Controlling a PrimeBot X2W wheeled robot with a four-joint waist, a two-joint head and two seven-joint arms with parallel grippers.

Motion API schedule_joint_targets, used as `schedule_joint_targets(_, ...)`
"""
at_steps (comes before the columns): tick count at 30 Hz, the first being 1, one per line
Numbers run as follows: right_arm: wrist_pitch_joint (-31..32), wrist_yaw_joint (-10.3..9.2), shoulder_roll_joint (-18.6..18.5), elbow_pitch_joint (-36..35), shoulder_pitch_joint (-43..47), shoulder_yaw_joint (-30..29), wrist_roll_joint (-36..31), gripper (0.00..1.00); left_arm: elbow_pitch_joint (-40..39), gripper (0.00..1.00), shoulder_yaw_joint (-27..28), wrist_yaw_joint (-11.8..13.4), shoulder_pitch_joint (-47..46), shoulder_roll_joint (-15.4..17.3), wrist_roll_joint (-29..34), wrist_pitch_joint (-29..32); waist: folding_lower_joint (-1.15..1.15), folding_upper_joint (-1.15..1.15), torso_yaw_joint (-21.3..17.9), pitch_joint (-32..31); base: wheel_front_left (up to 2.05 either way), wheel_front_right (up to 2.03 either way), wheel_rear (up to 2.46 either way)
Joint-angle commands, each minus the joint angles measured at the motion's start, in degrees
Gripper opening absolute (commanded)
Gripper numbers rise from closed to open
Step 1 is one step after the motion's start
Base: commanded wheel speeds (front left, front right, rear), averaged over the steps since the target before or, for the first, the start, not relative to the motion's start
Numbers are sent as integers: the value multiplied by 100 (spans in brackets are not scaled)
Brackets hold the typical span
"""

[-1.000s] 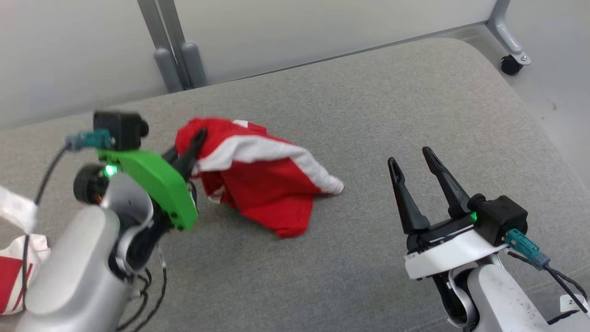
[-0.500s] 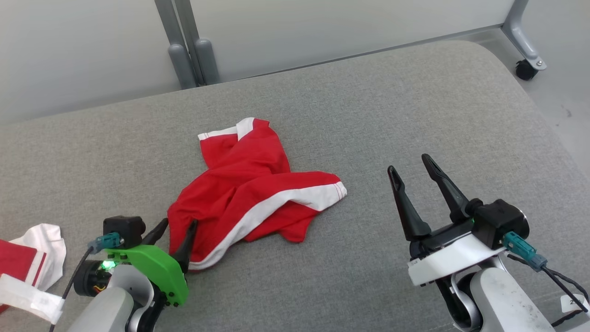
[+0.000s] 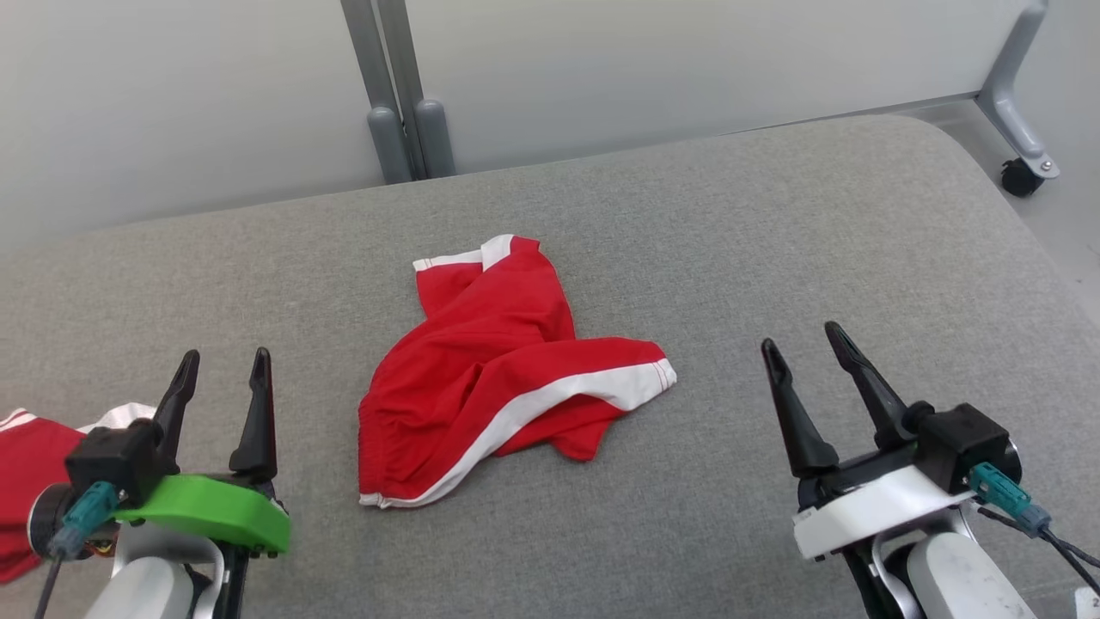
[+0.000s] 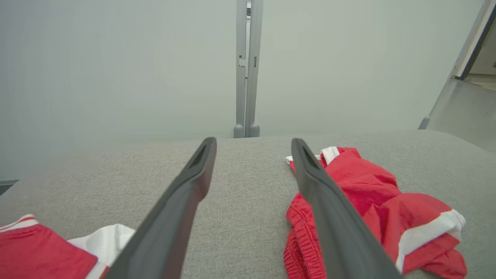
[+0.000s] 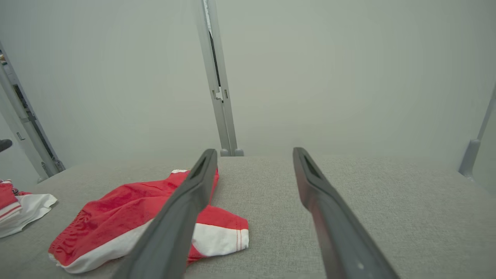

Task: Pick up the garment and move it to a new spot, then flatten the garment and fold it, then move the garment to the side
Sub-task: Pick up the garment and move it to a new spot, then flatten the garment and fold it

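Shows red shorts (image 3: pixel 498 361) with white trim lying crumpled and unfolded near the middle of the grey padded surface (image 3: pixel 773 215), touched by neither gripper. Places the left gripper (image 3: pixel 226 354) at the near left, jaws spread wide and empty, just clear of the shorts' waistband end. Places the right gripper (image 3: pixel 801 335) at the near right, jaws likewise parted and empty, well apart from the white-trimmed leg. Finds another red-and-white garment (image 3: pixel 26 464) at the left edge, and grey partition posts (image 3: pixel 400 86) beyond the far edge.
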Motion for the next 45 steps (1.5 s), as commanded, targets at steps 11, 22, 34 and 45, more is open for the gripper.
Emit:
schedule_joint_targets(11,-18,0,37,113,394,-307,40,100,-1269,100,968,161,1552,-860,1461,-25,0,0,164,-162,0,0,0)
schedule_joint_targets(22,-18,0,-35,199,319,-301,3,100,-1092,100,1403,-352,1659,-1328,1940,-26,0,0,167,-214,0,0,0)
schedule_joint_targets(34,-19,0,-54,204,319,-327,14,100,-992,100,1723,-703,1649,-1653,2270,-27,0,0,170,-189,0,0,0)
schedule_joint_targets(45,146,0,-189,680,-122,-59,179,100,-361,100,1521,-968,1333,-1692,2142,607,0,0,345,91,0,0,0)
